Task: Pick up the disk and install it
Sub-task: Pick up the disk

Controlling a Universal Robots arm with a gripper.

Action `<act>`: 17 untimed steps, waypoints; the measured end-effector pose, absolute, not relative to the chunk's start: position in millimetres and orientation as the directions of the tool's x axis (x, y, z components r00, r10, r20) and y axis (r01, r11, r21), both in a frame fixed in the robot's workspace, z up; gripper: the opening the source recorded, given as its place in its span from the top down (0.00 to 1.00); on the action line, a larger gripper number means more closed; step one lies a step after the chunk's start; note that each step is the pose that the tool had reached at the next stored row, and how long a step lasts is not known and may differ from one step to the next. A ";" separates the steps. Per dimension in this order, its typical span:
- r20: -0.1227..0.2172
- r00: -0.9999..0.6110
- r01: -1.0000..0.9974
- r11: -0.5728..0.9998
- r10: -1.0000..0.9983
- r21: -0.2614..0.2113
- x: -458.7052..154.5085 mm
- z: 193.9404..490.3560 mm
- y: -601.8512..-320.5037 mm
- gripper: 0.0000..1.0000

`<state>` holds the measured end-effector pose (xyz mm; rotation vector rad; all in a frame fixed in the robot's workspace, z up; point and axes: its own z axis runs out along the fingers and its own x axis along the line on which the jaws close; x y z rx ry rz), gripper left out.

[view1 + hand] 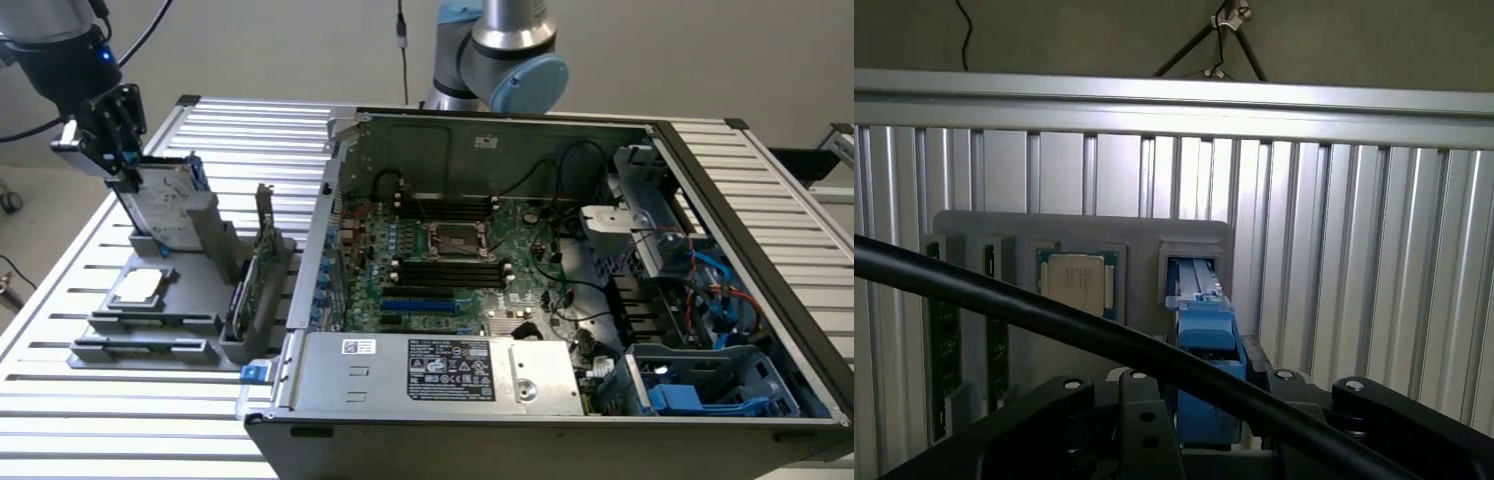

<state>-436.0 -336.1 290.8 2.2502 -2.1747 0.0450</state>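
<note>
The disk point(167, 200), a silver-grey drive with a white label in a blue carrier, stands on edge in a slot of the grey holder point(147, 325) at the exterior view's left. My gripper point(130, 178) is at the disk's upper edge, with a finger on each side of it, not yet shut on it. In the wrist view the blue carrier edge of the disk point(1204, 345) sits between the fingers of the gripper point(1209, 405). Its lower end reaches down toward the holder's slot point(1192, 272).
A small square chip point(140, 287) point(1079, 283) and upright cards point(260, 265) share the holder. The open computer case point(534, 260) lies at the exterior view's right, with a blue bay bracket point(694, 395) in its near corner. A black cable point(1004, 300) crosses the wrist view.
</note>
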 end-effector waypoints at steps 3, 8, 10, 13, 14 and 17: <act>0.030 0.034 -0.999 -0.034 -0.999 -0.011 -436.0 289.7 -335.9 0.59; 0.030 0.034 -0.999 -0.034 -0.999 -0.011 -436.0 288.6 -335.6 0.61; 0.031 0.034 -0.999 -0.034 -0.999 -0.011 -436.1 288.4 -335.6 0.67; 0.031 0.034 -0.999 -0.034 -0.999 -0.011 -436.1 288.1 -335.5 0.68; 0.031 0.034 -0.999 -0.034 -0.999 -0.011 -436.1 288.1 -335.5 0.68; 0.031 0.034 -0.999 -0.034 -0.999 -0.011 -436.1 287.8 -335.6 0.68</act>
